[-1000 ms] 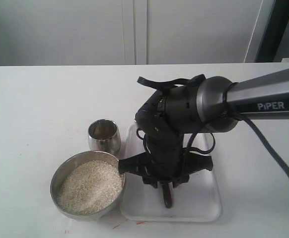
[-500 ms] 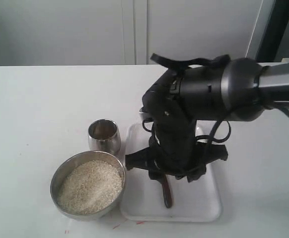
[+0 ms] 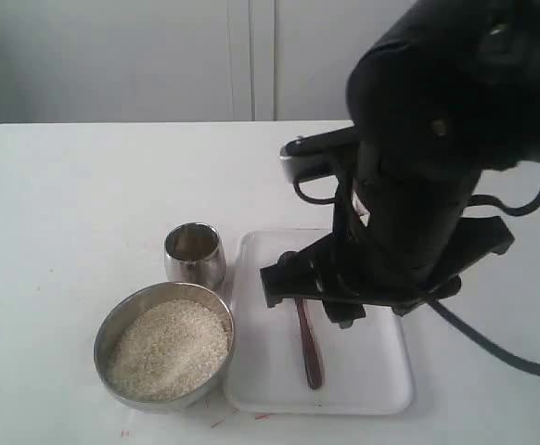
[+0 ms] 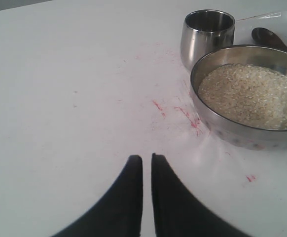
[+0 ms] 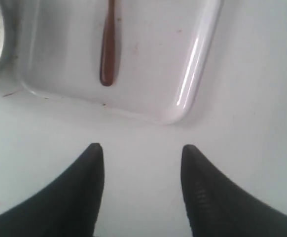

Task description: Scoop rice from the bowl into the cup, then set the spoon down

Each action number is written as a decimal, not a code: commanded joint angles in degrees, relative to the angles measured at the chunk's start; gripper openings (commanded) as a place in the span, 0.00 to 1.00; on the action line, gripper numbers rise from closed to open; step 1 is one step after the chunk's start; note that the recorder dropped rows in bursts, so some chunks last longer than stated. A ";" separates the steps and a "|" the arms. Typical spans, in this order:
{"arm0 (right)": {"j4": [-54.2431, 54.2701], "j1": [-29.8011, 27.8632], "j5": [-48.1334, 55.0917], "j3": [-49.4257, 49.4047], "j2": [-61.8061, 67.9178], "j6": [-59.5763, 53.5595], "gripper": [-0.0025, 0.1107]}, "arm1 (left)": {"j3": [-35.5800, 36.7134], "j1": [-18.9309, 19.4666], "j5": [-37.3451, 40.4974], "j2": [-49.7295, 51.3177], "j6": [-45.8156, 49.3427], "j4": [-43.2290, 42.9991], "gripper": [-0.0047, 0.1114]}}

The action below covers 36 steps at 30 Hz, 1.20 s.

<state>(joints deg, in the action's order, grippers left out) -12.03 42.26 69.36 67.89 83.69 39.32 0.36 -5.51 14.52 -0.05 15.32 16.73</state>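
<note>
One bowl (image 3: 100, 338) of rice (image 3: 170, 348); one cup (image 3: 194, 254) at the bowl's 12 o'clock; one spoon (image 3: 309, 345) lying on one white tray (image 3: 367, 362) at the bowl's 3 o'clock, head hidden by the right arm (image 3: 418, 185). Left gripper (image 4: 144, 157): fingers nearly closed, empty. Right gripper (image 5: 141, 146): fingers spread wide, empty. White table (image 3: 66, 204), faint red marks (image 4: 158, 105); pale wall (image 3: 112, 56) behind

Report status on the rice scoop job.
Looks near the end. Done: the spoon lies flat in the white tray, nothing holding it. In hand: nothing; the right tool is open and has lifted off the spoon over the last second; the left tool is shut, away from the bowl. Unclear: whether the cup was filled, its inside is unreadable. The bowl holds plenty of rice. Left: probably just retracting.
</note>
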 commanded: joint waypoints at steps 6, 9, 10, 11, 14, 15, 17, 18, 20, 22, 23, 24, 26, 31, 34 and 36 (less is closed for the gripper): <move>5.63 8.01 0.61 0.07 -18.37 -2.07 0.24 | -0.36 -0.40 0.06 0.05 -0.10 0.41 0.16; 6.42 8.68 0.61 0.07 -23.90 -5.91 0.18 | -0.36 -0.40 0.06 0.05 -0.10 0.41 0.16; 6.55 8.68 0.61 0.07 -25.09 -7.73 0.16 | -0.36 -0.40 0.06 0.05 -0.10 0.41 0.16; 7.55 8.68 0.61 0.07 -26.84 -9.24 0.13 | -0.36 -0.40 0.06 0.05 -0.10 0.41 0.16; 7.73 8.68 0.61 0.07 -30.75 -9.14 0.12 | -0.36 -0.40 0.06 0.05 -0.10 0.41 0.16; 7.73 8.68 0.61 0.07 -31.16 -9.14 0.12 | -0.36 -0.40 0.06 0.05 -0.10 0.41 0.16; 7.08 8.68 0.61 0.07 -32.49 -9.55 0.12 | -0.36 -0.40 0.06 0.05 -0.10 0.41 0.16; 5.80 8.68 0.61 0.07 -33.12 -9.55 0.12 | -0.36 -0.40 0.06 0.05 -0.10 0.41 0.16; 1.13 8.68 0.61 0.07 -33.23 -9.55 0.12 | -0.36 -0.40 0.06 0.05 -0.10 0.41 0.16; -2.50 8.68 -1.04 0.07 -33.23 -9.55 0.12 | -0.36 -0.40 0.06 0.05 -0.10 0.41 0.16; -3.69 8.68 -3.17 0.07 -33.23 -9.55 0.12 | -0.36 -0.40 0.06 0.05 -0.10 0.41 0.16; -6.18 8.13 -9.51 -0.45 -33.23 -9.55 0.12 | -0.36 -0.40 0.06 0.05 -0.10 0.41 0.16; -6.45 5.66 -20.49 -1.95 -33.23 -10.54 0.12 | -0.36 -0.40 0.06 0.05 -0.10 0.41 0.16; -1.34 -3.82 -38.33 -8.08 -33.88 -11.10 0.12 | -0.36 -0.40 0.06 0.05 -0.10 0.41 0.16; 4.93 -10.32 -45.09 -13.43 -36.00 -11.10 0.12 | -0.36 -0.40 0.06 0.05 -0.10 0.41 0.16; 7.50 -13.51 -47.09 -16.65 -37.62 -11.10 0.12 | -0.36 -0.40 0.06 0.05 -0.10 0.41 0.16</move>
<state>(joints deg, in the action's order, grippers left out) -7.84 32.69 26.31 54.71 48.24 28.97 0.36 -5.51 14.52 -0.05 15.32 16.73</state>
